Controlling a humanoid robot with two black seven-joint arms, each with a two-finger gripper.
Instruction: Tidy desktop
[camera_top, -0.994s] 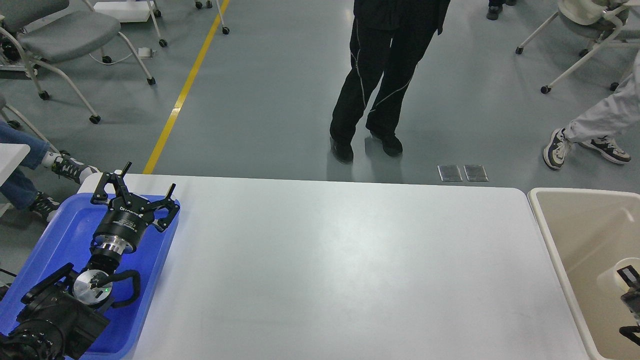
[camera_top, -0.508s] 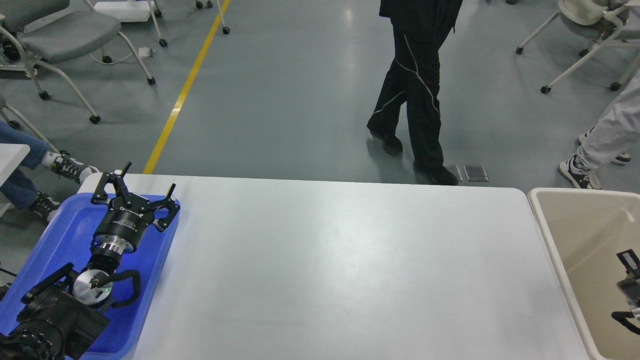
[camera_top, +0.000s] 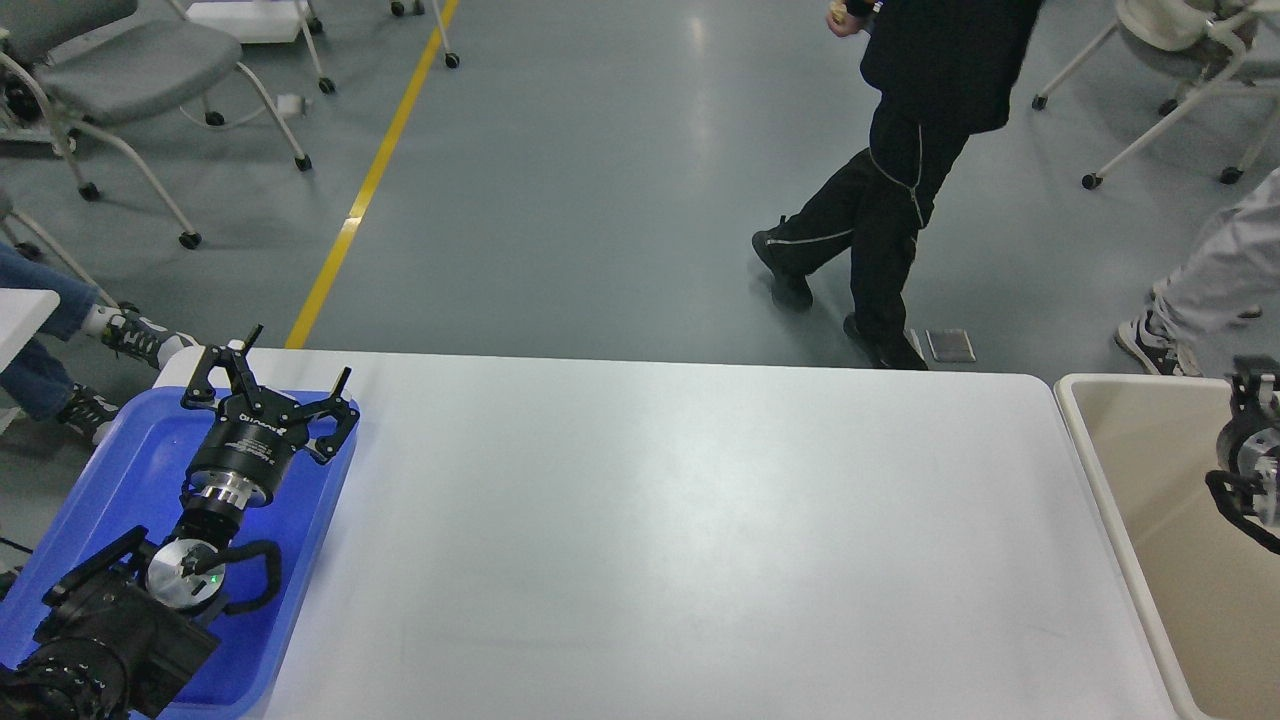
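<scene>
Lying right of left gripper (camera_top: 270, 385): desktop (camera_top: 700, 540).

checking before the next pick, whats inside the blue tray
Only bare blue tray floor shows; the open left gripper and its arm hang over it, hiding the part beneath them.

A person in black trousers (camera_top: 885, 200), earlier standing at twelve o'clock beyond the table, has walked toward one o'clock and now strides mid-step. The right gripper (camera_top: 1252, 385), previously low inside the beige bin (camera_top: 1130, 500) at four o'clock, has risen to three o'clock. The grey-trousered bystander (camera_top: 1205, 290) has shifted feet.
</scene>
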